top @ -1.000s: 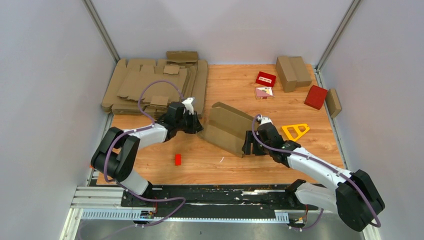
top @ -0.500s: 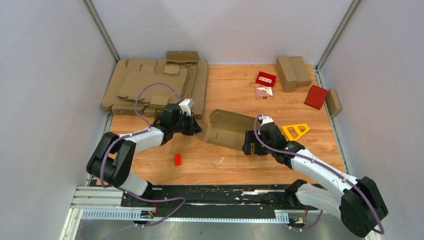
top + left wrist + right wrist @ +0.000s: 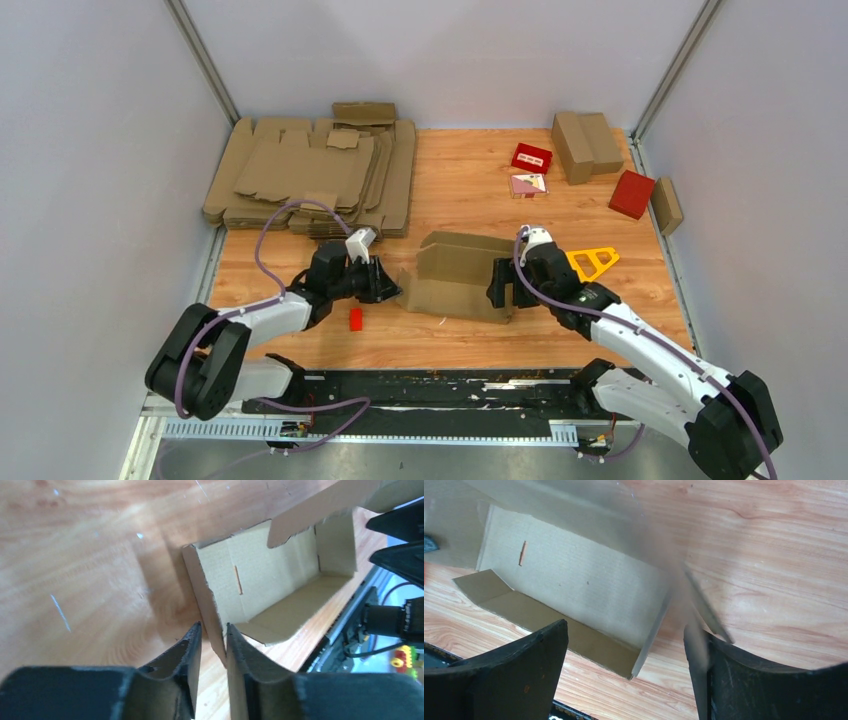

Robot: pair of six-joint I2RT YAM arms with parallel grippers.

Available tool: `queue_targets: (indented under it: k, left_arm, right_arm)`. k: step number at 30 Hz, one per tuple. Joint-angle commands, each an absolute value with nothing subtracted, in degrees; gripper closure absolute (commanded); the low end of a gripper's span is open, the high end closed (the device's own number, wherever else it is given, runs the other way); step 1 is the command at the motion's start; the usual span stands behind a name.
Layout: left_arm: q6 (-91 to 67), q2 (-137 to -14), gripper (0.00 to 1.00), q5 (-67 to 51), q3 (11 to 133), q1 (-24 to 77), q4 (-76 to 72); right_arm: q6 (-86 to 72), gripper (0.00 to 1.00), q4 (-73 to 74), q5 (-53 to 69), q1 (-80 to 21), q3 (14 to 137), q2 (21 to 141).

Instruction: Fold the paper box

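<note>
The paper box (image 3: pixel 460 272) lies on the table (image 3: pixel 450 170), centre front, between the two grippers. It is partly folded into an open trough: floor, long walls and end walls are raised, and one flap is loose at the top. The interior shows bare card, with one slot in the floor.

Left gripper (image 3: pixel 385 288): at the box's left end. The fingers (image 3: pixel 192 660) stand close together with the end wall's edge between them. Whether they clamp it cannot be told.

Right gripper (image 3: pixel 503 290): at the box's right end. The fingers (image 3: pixel 531 665) are spread wide astride the end wall, not touching it.

Flat blanks (image 3: pixel 310 175) are stacked at rear left. A yellow frame (image 3: pixel 590 262) lies just beside the right gripper.
</note>
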State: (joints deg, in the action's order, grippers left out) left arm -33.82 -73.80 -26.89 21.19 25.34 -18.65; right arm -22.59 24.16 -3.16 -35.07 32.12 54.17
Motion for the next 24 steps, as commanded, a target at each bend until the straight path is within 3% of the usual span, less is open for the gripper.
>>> queue_targets:
  k: [1,5,8,11,16,24]
  left_arm:
    - [-34.17,-69.46,0.60,-25.52,21.46,26.10,-17.79]
    - [-30.54,-68.38,0.46,-22.85,27.07,26.10,-9.24]
    - [-28.62,-67.55,0.41,-21.41,31.38,26.10,-4.91]
    - [-27.21,-68.83,0.54,-20.32,35.15,26.10,-2.97]
    - [-25.75,-78.10,0.97,-19.65,42.48,26.02,-0.70]
    - [-24.44,-92.81,1.00,-26.94,51.70,26.34,-0.72]
  right_arm:
    - [-22.93,0.18,22.67,-4.05,-34.98,30.24,53.59]
    - [-23.39,0.22,22.58,-3.18,-35.03,28.87,52.70]
    - [-23.38,0.24,22.38,-3.00,-34.99,28.17,51.64]
    - [-23.34,0.26,22.08,-2.92,-34.98,27.75,51.27]
    - [-23.44,0.32,21.70,-2.44,-35.03,27.70,52.02]
    - [-24.11,0.34,20.90,-1.14,-34.99,27.54,53.28]
